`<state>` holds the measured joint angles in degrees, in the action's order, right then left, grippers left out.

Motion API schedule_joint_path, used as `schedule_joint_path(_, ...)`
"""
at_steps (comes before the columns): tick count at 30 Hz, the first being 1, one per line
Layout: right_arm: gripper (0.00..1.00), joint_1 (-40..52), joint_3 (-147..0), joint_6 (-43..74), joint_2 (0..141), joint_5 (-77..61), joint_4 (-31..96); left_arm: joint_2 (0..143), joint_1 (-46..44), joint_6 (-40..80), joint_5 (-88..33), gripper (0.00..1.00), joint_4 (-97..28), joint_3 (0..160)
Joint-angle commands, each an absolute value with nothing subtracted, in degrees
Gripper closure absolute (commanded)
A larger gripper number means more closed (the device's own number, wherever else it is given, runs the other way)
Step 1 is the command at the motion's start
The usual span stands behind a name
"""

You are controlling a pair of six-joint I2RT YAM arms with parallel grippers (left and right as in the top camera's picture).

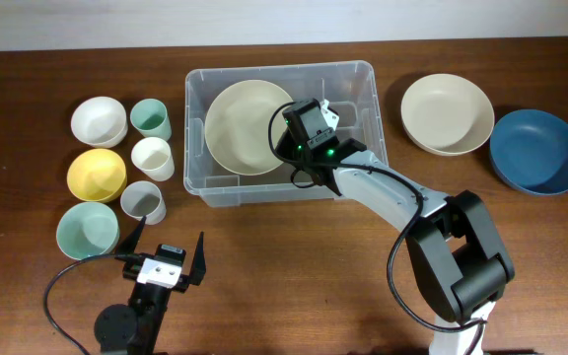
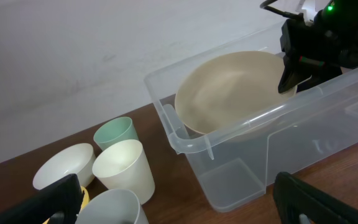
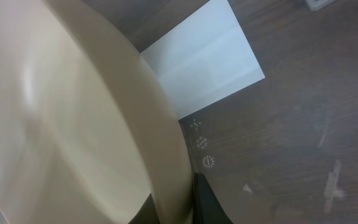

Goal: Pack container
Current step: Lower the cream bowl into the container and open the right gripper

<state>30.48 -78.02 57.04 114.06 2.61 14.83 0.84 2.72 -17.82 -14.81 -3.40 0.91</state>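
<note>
**Item count.** One container (image 1: 197, 148). Six bowls. Three cups. Two grippers.

**Container.** It stands at the centre of the table, toward the far edge, and is open at the top. One cream bowl (image 1: 243, 128) sits inside it, at the left end.

**Bowls outside the container.**
- Left of the container, in a column: white bowl (image 1: 98, 120), yellow bowl (image 1: 97, 174), pale green bowl (image 1: 86, 230).
- Right of the container: second cream bowl (image 1: 448, 113), with the blue bowl (image 1: 537, 151) just beside it.

**Cups.** The green cup (image 1: 151, 119), white cup (image 1: 153, 158) and grey cup (image 1: 143, 202) stand upright in a column between the left-hand bowls and the container.

**Right gripper** (image 1: 294, 138). It reaches into the container, and its fingers are clamped on the right rim of the cream bowl.

**Left gripper** (image 1: 172, 232). It is near the front edge of the table, apart from all items. Its fingers are spread wide and hold nothing.

**View differences.**
- Only the overhead view shows the two bowls on the right and the pale green bowl.
- The left wrist view shows the cream bowl tilted up, its hollow facing the camera. From overhead this tilt is hard to read.
- The right wrist view shows the bowl's rim running down beside a dark finger (image 3: 207, 202). It also shows a white label (image 3: 197, 68) on the clear container floor, with the wood of the table visible through that floor.
</note>
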Motion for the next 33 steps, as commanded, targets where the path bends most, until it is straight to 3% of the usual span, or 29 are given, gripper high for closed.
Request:
schedule_joint_path(1,0.92,30.7,-79.5,57.5,114.0,3.3,14.8,0.7,3.1,-17.2,-15.7,0.0,-3.4,0.5)
schedule_joint_path(22,0.91,30.7,-79.5,58.0,114.0,-4.3,16.5,0.7,3.1,-17.2,-15.7,0.0,-3.4,0.5)
schedule_joint_path(33,0.55,30.2,-79.5,58.0,114.0,-3.9,16.5,0.7,3.1,-17.2,-15.7,0.0,-3.4,0.5)
